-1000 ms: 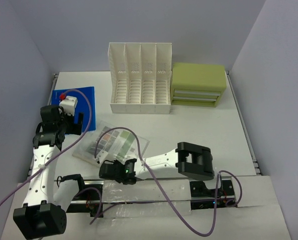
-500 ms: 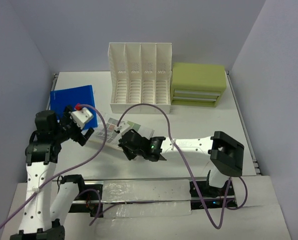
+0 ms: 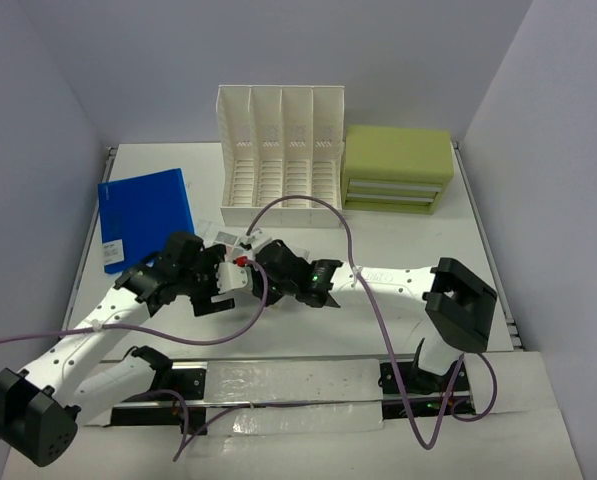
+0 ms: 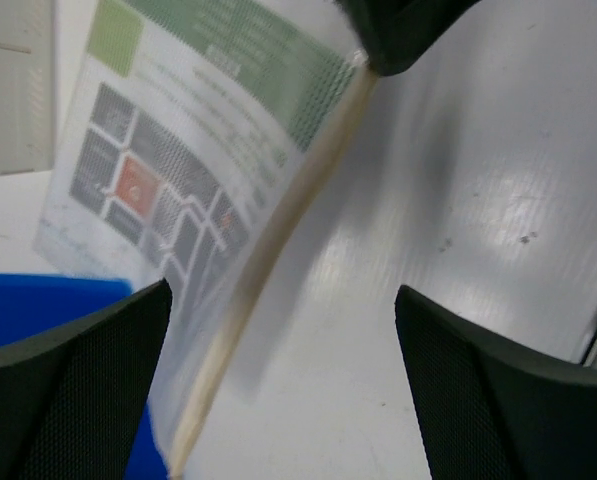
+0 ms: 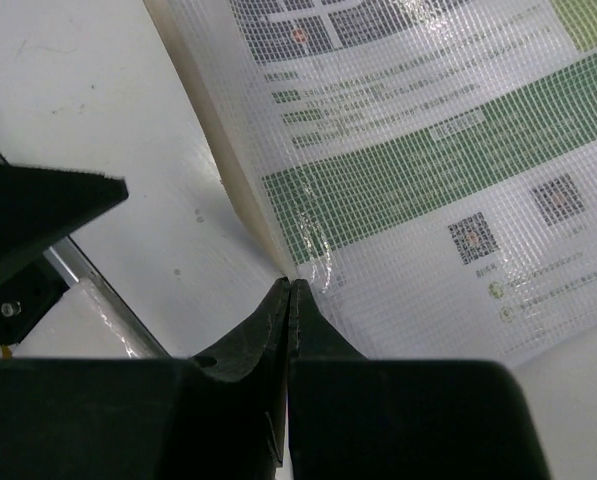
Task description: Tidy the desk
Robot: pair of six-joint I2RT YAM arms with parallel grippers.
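While the white worktop (image 3: 418, 250) stretches under both arms, a clear mesh pouch (image 5: 428, 140) holding a green-and-grey printed sheet sits near its middle, in front of the white file rack (image 3: 281, 150). The right gripper (image 5: 290, 286) has its 2 jaws pressed together on 1 corner of the pouch. That edge stands clear of the worktop, so the pouch tilts. The left gripper (image 4: 281, 295) faces it from the left with jaws spread wide, the lifted pouch edge running between them. A blue folder (image 3: 145, 215) lies flat at the worktop's left side. A green drawer box (image 3: 398, 168) stands just beside the rack on the right.
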